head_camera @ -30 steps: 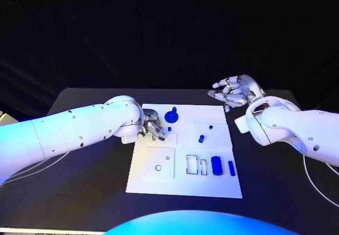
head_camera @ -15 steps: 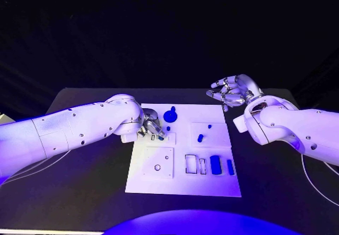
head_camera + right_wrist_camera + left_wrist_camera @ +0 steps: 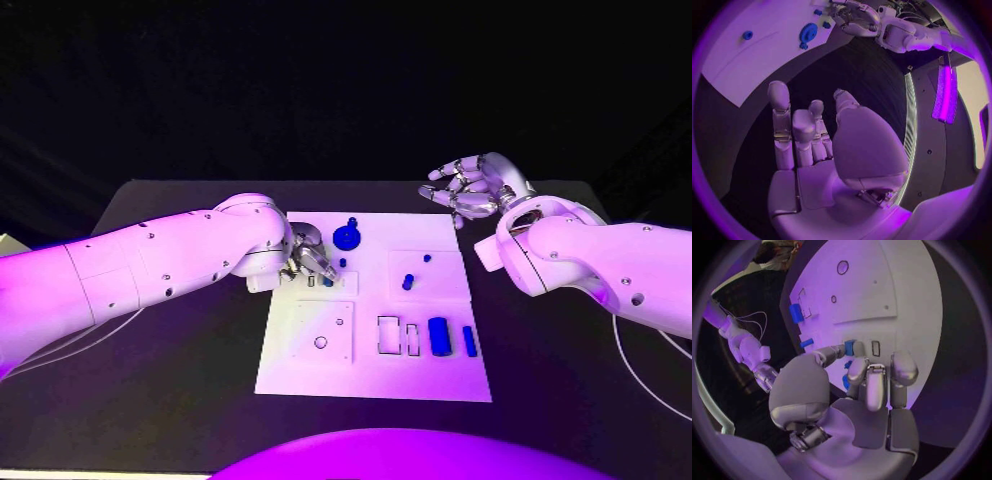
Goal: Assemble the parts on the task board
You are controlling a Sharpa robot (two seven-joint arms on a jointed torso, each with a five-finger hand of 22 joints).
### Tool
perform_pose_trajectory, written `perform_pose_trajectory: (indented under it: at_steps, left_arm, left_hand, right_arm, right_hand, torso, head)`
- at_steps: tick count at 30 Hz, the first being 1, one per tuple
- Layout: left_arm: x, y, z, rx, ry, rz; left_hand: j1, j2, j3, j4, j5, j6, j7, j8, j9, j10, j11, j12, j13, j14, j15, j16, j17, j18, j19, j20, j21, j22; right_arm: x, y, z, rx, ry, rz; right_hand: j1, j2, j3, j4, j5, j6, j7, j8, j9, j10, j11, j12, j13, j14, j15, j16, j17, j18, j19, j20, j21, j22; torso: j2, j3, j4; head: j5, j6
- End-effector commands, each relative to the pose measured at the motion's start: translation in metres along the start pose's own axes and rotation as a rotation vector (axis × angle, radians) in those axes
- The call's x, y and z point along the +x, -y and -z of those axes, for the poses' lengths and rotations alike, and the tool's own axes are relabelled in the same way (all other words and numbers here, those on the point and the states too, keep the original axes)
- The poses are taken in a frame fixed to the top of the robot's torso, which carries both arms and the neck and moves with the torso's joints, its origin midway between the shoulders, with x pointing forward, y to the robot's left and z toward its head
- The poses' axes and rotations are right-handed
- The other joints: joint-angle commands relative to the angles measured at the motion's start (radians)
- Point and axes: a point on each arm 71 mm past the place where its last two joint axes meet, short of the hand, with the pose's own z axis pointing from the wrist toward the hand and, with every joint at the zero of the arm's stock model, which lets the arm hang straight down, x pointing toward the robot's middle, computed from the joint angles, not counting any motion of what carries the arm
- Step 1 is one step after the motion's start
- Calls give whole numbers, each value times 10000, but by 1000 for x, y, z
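Note:
The white task board (image 3: 372,375) lies mid-table. My left hand (image 3: 309,260) is down on its far left part, and in the left wrist view the left hand (image 3: 867,390) pinches a small blue part (image 3: 849,347) between thumb and a finger, right at the board beside an empty slot (image 3: 876,348). A round blue part (image 3: 348,237) stands just beyond that hand. Another small blue part (image 3: 408,282) sits in the middle, and two blue blocks (image 3: 438,336) lie near the right edge. My right hand (image 3: 469,190) hovers off the far right corner, fingers apart, holding nothing.
A raised white square plate (image 3: 325,332) with holes sits on the board's left half. Empty rectangular slots (image 3: 389,335) lie beside the blue blocks. Black table (image 3: 173,380) surrounds the board. The right wrist view shows the board (image 3: 748,60) and the round blue part (image 3: 807,33).

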Motion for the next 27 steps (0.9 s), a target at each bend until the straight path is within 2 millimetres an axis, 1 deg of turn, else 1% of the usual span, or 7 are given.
perform_pose_trajectory:
  at_steps: [1, 5, 10, 16, 23, 26, 27]
  left_arm:
    - [6, 3, -2, 107, -284, -13]
    - [6, 2, -2, 94, -244, -7]
    - [5, 1, -2, 74, -225, -19]
    - [5, 1, -2, 70, -230, -48]
    - [5, 0, -1, 57, -161, -82]
    - [5, -1, -1, 49, -107, -93]
    - [4, -1, -1, 47, -90, -92]
  left_hand:
    - [-158, 59, 424, -620, -94, 92, -145, -79, -22, 32, -18, 59, 40, 763, -85, 74, 1563, -183, 58, -17, -2, 3]
    - [-226, 114, 153, -454, -102, 130, -155, -118, -39, 30, -26, 60, 68, 764, -96, 75, 1566, -182, 64, -31, -19, -10]
    - [-254, 127, 49, -386, -108, 146, -159, -132, -45, 33, -28, 66, 89, 766, -98, 78, 1575, -183, 70, -34, -23, -9]
    - [-318, 78, -287, -232, -141, 197, -169, -162, -55, 39, -35, 77, 130, 771, -103, 85, 1593, -188, 89, -41, -28, 1]
    - [-378, 58, -696, -28, -173, 251, -173, -198, -68, 49, -38, 90, 179, 774, -107, 90, 1606, -187, 92, -47, -48, -16]
    - [-444, 19, -1106, 191, -188, 295, -175, -229, -77, 59, -41, 100, 218, 779, -109, 97, 1624, -192, 111, -48, -51, -6]
    - [-466, 2, -1243, 268, -194, 307, -176, -240, -80, 64, -40, 104, 234, 781, -109, 100, 1631, -190, 111, -50, -56, -11]
  right_arm:
    - [1, -1, 0, -112, -148, 31]
    - [1, -1, 0, -106, -160, 33]
    - [1, 0, 1, -100, -167, 35]
    - [1, 0, 1, -98, -180, 37]
    - [1, 0, 1, -99, -175, 38]
    - [0, 0, 1, -99, -171, 38]
    - [0, 0, 1, -100, -170, 38]
  right_hand:
    - [-3, -20, 71, 14, 18, -11, 78, 41, -11, -82, 19, -38, -15, 48, -10, -35, -10, 196, 49, -6, -50, -13]
    - [-23, -27, 68, 16, -3, -15, 80, 43, -12, -103, 22, -63, -47, 43, -8, -62, -24, 200, 45, -5, -90, -39]
    - [-49, -32, 66, 17, -34, -21, 82, 46, -15, -144, 25, -115, -105, 29, -5, -124, -67, 212, 30, -3, -183, -98]
    - [-82, -35, 64, 18, -72, -30, 86, 49, -19, -201, 29, -187, -185, 6, -1, -216, -129, 227, 5, 1, -318, -183]
    - [-112, -38, 62, 19, -102, -36, 90, 53, -22, -249, 33, -247, -252, -19, 3, -304, -188, 243, -21, 4, -451, -268]
    - [-169, -44, 56, 17, -147, -65, 102, 58, -31, -388, 48, -408, -425, -110, 18, -598, -390, 299, -127, 17, -907, -552]
    - [-182, -45, 57, 16, -157, -76, 107, 61, -35, -409, 54, -424, -449, -145, 23, -715, -466, 323, -171, 23, -1101, -675]
  torso:
    - [-3, 2, 0]
    - [-1, 9, -2]
    - [-8, 0, -1]
    - [-11, 4, -2]
    - [-12, -1, -1]
    - [-14, -2, -2]
    - [-13, -4, -1]
  head:
    - [-14, 1]
    - [-22, 6]
    - [-38, 2]
    - [-45, -4]
    - [-46, -2]
    - [-47, 3]
    - [-60, 30]
